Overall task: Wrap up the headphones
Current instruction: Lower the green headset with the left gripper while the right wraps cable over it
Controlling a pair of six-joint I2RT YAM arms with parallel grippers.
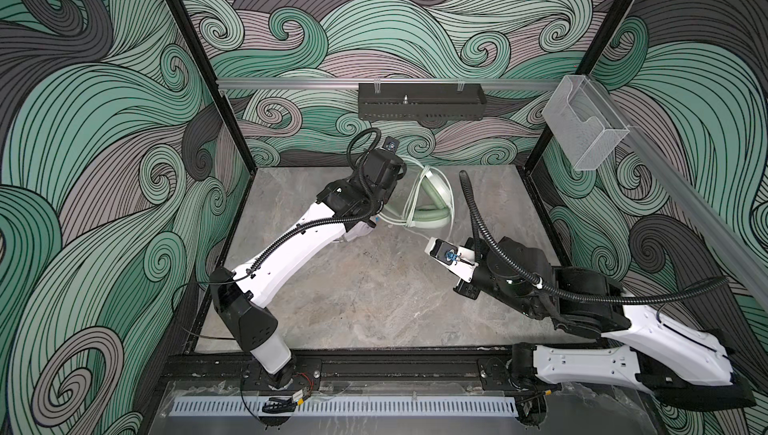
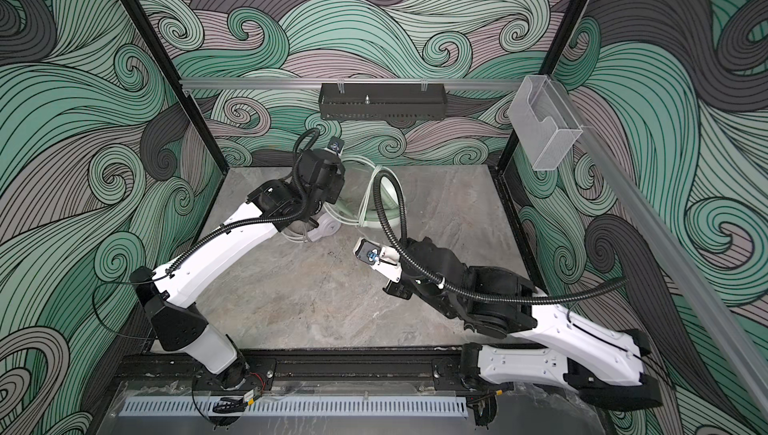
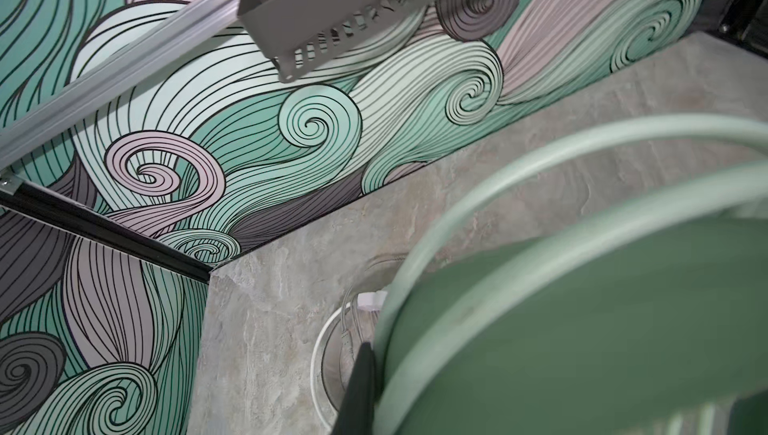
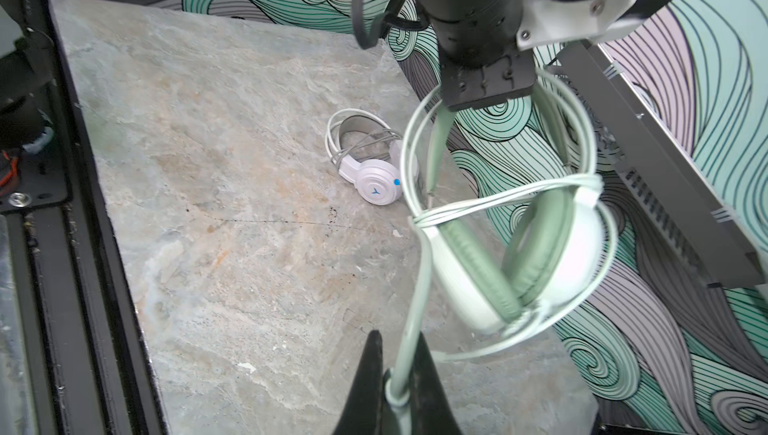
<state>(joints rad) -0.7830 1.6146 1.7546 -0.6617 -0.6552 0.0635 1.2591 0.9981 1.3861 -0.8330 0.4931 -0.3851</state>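
My left gripper (image 4: 486,98) is shut on the headband of the pale mint green headphones (image 4: 519,254) and holds them in the air, earcups hanging down, near the back of the table. They show in both top views (image 1: 428,204) (image 2: 388,198). Their cable is looped several times across the band. My right gripper (image 4: 399,335) is shut on the cable's free end, just in front of the headset (image 1: 430,241). The white headphones (image 4: 376,185) (image 2: 328,227) lie on the table with their cable wound round them, partly under my left arm.
A black perforated tray (image 1: 419,106) hangs on the back rail. A light grey mesh bin (image 1: 584,133) hangs on the right rail. The stone-look table (image 1: 353,295) is walled on three sides, with a black frame along its front edge.
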